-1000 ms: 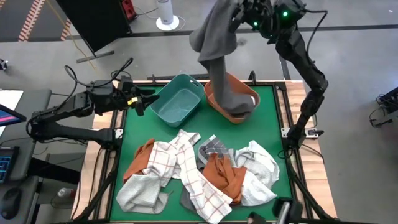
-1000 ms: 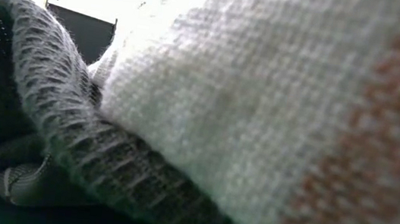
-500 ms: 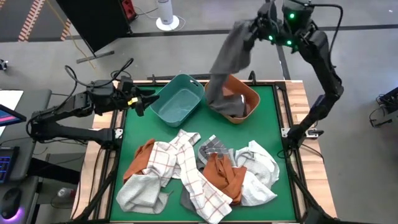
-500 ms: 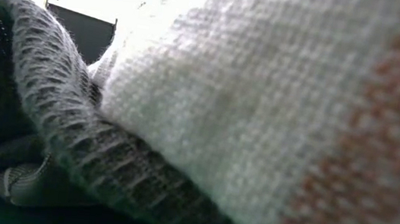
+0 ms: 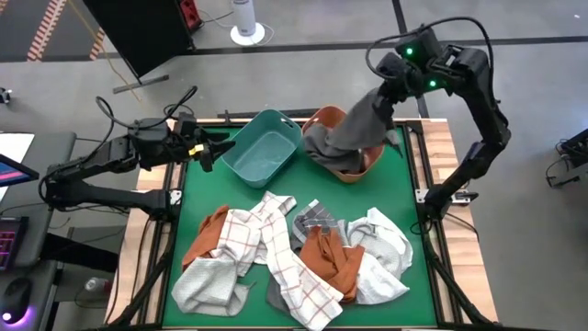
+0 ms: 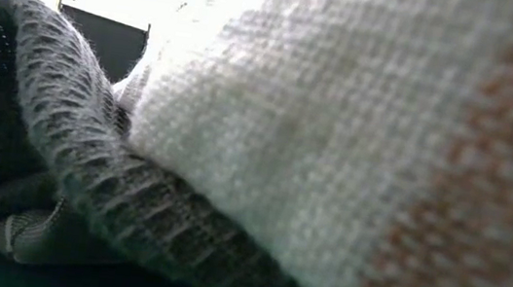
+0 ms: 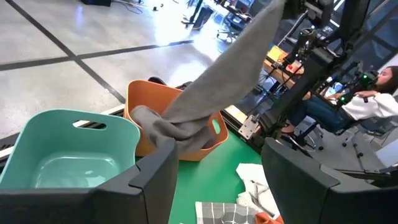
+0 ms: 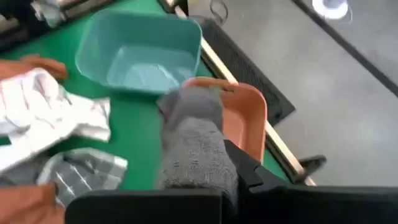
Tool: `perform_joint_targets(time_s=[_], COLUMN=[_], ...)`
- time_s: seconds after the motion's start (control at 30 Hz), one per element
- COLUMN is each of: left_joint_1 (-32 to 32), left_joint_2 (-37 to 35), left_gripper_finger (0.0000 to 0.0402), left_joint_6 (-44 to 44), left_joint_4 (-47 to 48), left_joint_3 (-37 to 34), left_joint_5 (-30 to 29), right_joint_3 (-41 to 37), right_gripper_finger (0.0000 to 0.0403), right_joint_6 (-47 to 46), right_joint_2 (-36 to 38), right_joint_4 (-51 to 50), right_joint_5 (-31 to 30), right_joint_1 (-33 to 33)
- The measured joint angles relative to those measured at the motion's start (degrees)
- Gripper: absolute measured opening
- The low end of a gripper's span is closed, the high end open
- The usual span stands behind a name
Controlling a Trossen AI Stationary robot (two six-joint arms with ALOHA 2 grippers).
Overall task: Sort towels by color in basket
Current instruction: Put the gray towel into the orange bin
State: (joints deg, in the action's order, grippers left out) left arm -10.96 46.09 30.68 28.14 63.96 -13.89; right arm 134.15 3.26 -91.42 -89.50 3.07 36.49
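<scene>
My right gripper (image 5: 384, 90) hangs over the orange basket (image 5: 371, 158) at the table's far right, shut on a grey towel (image 5: 349, 129). The towel's lower end lies heaped in that basket (image 7: 149, 121). My left gripper (image 5: 208, 152) waits open and holding nothing at the far left, beside the teal basket (image 5: 262, 152). A pile of towels lies on the near half of the green mat: white (image 5: 386, 244), rust-orange (image 5: 331, 262), checked (image 5: 285, 257) and grey-striped (image 5: 317, 219). In the low view a white towel (image 6: 337, 124) and a dark grey towel (image 6: 64, 110) fill the picture. My right gripper pinches the grey towel's upper end (image 8: 196, 171) between its two fingers. The fingers slant downward from the far right toward the orange basket. The towel (image 7: 249, 50) slopes down from the fingers in a long band, and its lower part rests bunched inside the basket.
The teal basket (image 7: 68, 155) stands close to the left of the orange one (image 8: 249, 115). Wooden table edges (image 5: 439, 138) frame the mat. A person sits beyond the table (image 7: 373, 93). Bare green mat (image 5: 404, 184) lies between the baskets and the pile.
My right gripper has come down and toward the table's right edge, tipping its fingers steeply downward, still shut on the grey towel. The towel's upper end has sunk with it; its lower end has stayed in the orange basket and more cloth has settled there.
</scene>
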Motion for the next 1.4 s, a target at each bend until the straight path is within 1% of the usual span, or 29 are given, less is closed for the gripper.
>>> perform_joint_targets(time_s=[0.1, 0.37, 0.5, 0.6, 0.77, 0.9, 1.07, 1.4], left_joint_1=[0.0, 0.01, 0.0, 0.0, 0.01, 0.0, 0.0, 0.01], left_joint_2=[0.0, -0.02, -0.02, 0.0, 0.0, 0.0, 0.04, 0.02], left_gripper_finger=[0.0219, 0.0219, 0.0219, 0.0219, 0.0219, 0.0219, 0.0219, 0.0219], left_joint_6=[0.02, 1.01, 1.69, 1.7, 1.7, 1.72, 2.14, 3.04], left_joint_4=[0.02, 1.16, 1.14, 1.11, 1.09, 1.08, 1.04, 1.05], left_joint_3=[0.0, 0.0, 0.0, 0.0, 0.0, 0.0, 0.0, 0.0], left_joint_5=[-0.02, -0.02, -0.02, -0.02, -0.02, -0.02, -0.04, -0.04], right_joint_3=[-0.47, -0.55, -2.25, -7.78, -20.51, -28.68, -33.81, -34.21], right_gripper_finger=[0.0019, 0.002, 0.002, 0.002, 0.002, 0.002, 0.0021, 0.0024], right_joint_6=[-2.11, -7.72, -8.21, -7.6, -6.28, -6.27, -7.63, -9.3], right_joint_2=[0.81, 1.21, 1.38, 2.49, 4.52, 4.05, 0.48, -9.01], right_joint_4=[-0.73, -0.5, -0.38, -0.44, -0.62, -0.16, 7.17, 26.49], right_joint_5=[0.27, 2.08, 2.8, 2.87, 3.01, 3.17, 4.78, 5.6], right_joint_1=[-0.69, -0.11, -0.13, -0.11, -0.09, -0.11, -0.57, -0.85])
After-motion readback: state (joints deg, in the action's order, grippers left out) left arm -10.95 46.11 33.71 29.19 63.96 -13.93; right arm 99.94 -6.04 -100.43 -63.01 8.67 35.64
